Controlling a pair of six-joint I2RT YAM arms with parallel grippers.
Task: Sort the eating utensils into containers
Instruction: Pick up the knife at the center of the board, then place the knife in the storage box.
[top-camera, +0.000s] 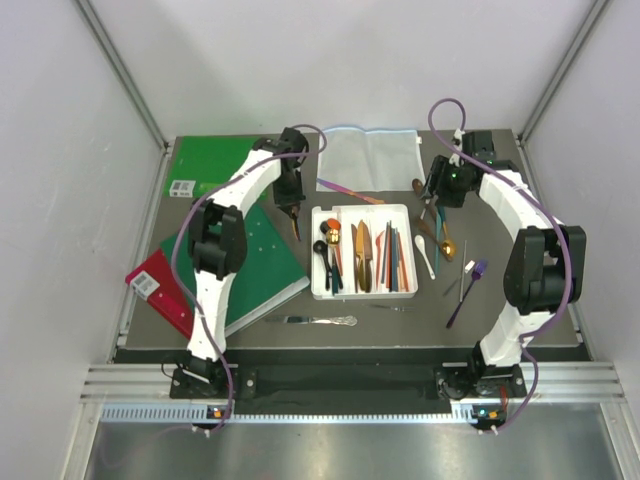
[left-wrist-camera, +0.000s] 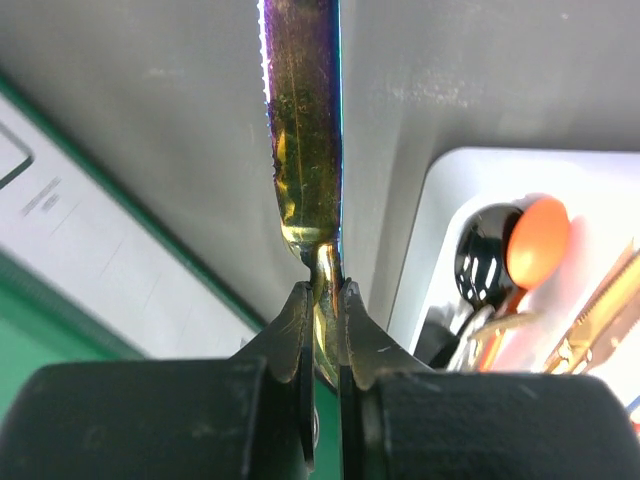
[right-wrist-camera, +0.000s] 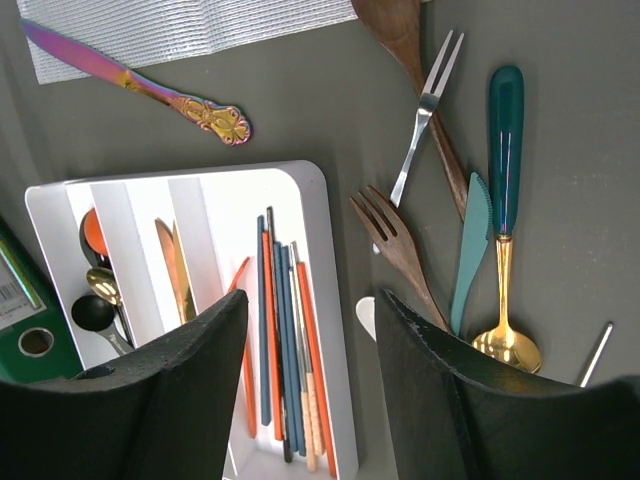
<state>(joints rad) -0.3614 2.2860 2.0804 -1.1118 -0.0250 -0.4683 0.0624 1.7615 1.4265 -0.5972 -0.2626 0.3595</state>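
**Top view:** The left gripper (top-camera: 292, 208) hangs just off the far-left corner of the tray (top-camera: 363, 294). It is closed on a knife (top-camera: 295, 228) whose blade points toward the near edge, roughly in line with the compartments. The tray lies on its right-edge side, and 2 gold knives (top-camera: 361, 256) sit in a middle slot. I judge the next move to be a short sideways shift with the knife's axis kept as it is. The right gripper (top-camera: 440, 200) hovers off the tray's far-right corner, over loose cutlery.

**Left wrist:** The fingers (left-wrist-camera: 290, 330) pinch the knife (left-wrist-camera: 305, 130) at its narrow neck, and the serrated blade runs straight away from them. The tray's (left-wrist-camera: 440, 200) rounded corner is to the right of the blade, not touching it.

**Right wrist:** The right gripper (right-wrist-camera: 308, 310) is about half open and holds nothing. A wooden fork (right-wrist-camera: 400, 250) and a teal knife (right-wrist-camera: 470, 255) lie just right of the tray (right-wrist-camera: 200, 215), the knife roughly parallel to its compartments.
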